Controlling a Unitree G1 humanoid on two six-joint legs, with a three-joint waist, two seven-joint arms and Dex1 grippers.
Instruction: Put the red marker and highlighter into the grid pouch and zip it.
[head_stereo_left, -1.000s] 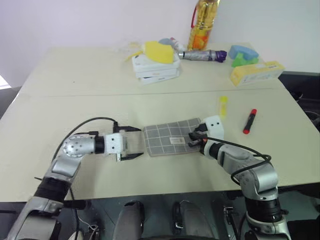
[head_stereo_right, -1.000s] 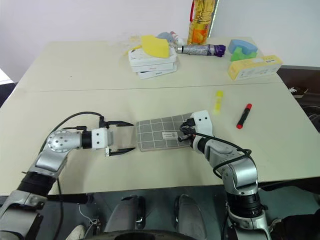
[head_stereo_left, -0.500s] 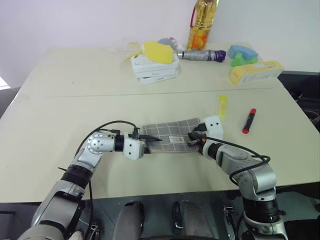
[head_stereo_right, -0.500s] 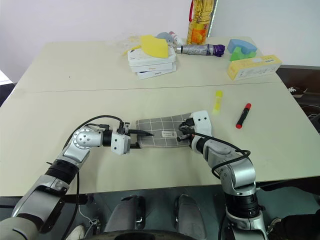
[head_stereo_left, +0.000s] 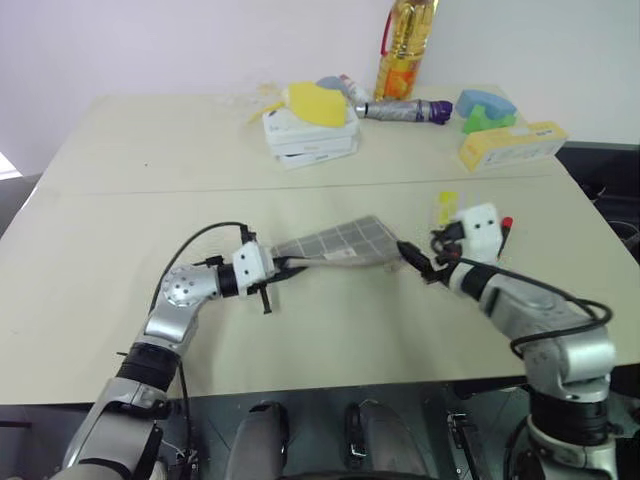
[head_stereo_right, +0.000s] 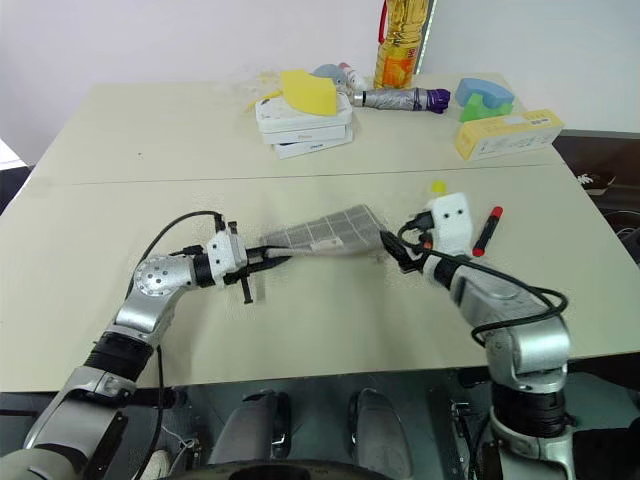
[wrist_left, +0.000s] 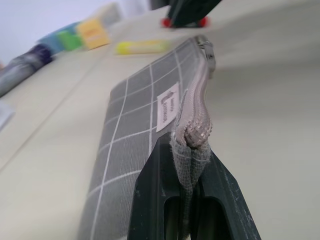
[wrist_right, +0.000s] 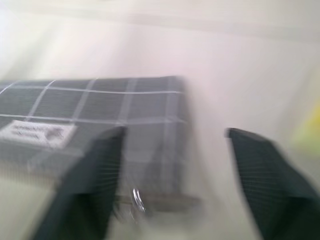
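Grey grid pouch (head_stereo_right: 325, 231) pinched in left hand (head_stereo_right: 262, 260); right hand (wrist_right: 175, 170) open beside it

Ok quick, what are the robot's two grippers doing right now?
Left gripper: shut on the grid pouch, pinching its zipper edge.
Right gripper: open, holding nothing, just off the pouch's other end.

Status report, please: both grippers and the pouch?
Left gripper shut on grid pouch edge. Right gripper open near its zipper end. Red marker and highlighter outside.
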